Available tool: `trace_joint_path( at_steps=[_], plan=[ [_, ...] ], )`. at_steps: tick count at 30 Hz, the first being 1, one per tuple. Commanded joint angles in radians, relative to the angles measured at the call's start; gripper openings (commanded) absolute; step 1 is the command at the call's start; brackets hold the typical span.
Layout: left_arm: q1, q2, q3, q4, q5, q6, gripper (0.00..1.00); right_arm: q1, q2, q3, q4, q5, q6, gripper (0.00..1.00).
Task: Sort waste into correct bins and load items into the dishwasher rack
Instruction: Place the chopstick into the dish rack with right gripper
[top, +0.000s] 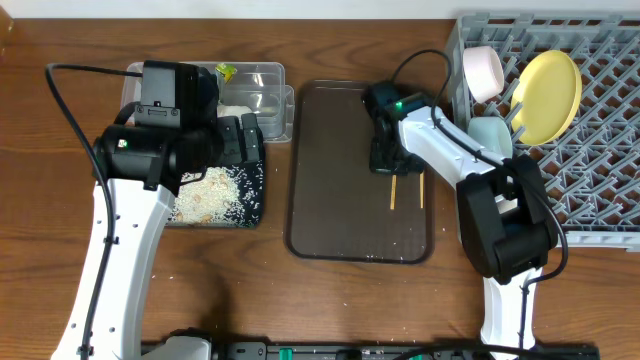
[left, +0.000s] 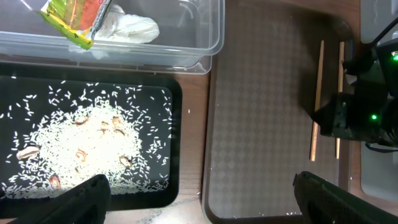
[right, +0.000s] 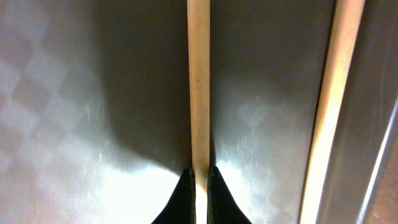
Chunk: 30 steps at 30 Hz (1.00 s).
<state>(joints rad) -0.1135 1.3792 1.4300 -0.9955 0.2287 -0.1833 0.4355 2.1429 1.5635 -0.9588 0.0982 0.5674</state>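
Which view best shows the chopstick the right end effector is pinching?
Right wrist: the chopstick fills the frame centre, fingertips closed on it. Overhead shows only its lower end below the right end effector; left wrist shows it small, beside the second chopstick.

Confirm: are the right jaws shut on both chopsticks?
No, the right gripper has its jaws shut on one chopstick only; the second chopstick lies free beside it on the brown tray.

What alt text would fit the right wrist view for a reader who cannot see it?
The right gripper is shut on a wooden chopstick that runs straight up the frame on the dark brown tray. A second chopstick lies apart from it, nearly parallel, toward the picture's right side.
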Motion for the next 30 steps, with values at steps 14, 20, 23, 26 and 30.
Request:
trace_joint_path(
  at_steps=[14, 20, 23, 26, 30],
  plan=[
    [0.004, 0.001, -0.008, -0.003, -0.013, 0.005, 0.96, -0.205, -0.433, 0.239, -0.293, 0.135, -0.401, 0.01],
    [0.004, 0.001, -0.008, -0.003, -0.013, 0.005, 0.96, -0.380, -0.462, 0.233, -0.313, 0.167, -0.642, 0.08],
    [0.004, 0.001, -0.008, -0.003, -0.013, 0.005, 0.96, -0.452, -0.440, 0.206, -0.281, 0.167, -0.701, 0.09],
    [0.004, 0.001, -0.008, -0.003, -0.013, 0.005, 0.96, -0.520, -0.399, 0.172, -0.235, 0.167, -0.744, 0.09],
    [0.004, 0.001, -0.008, -0.002, -0.013, 0.005, 0.96, -0.570, -0.349, 0.147, -0.193, 0.164, -0.757, 0.22]
  ],
)
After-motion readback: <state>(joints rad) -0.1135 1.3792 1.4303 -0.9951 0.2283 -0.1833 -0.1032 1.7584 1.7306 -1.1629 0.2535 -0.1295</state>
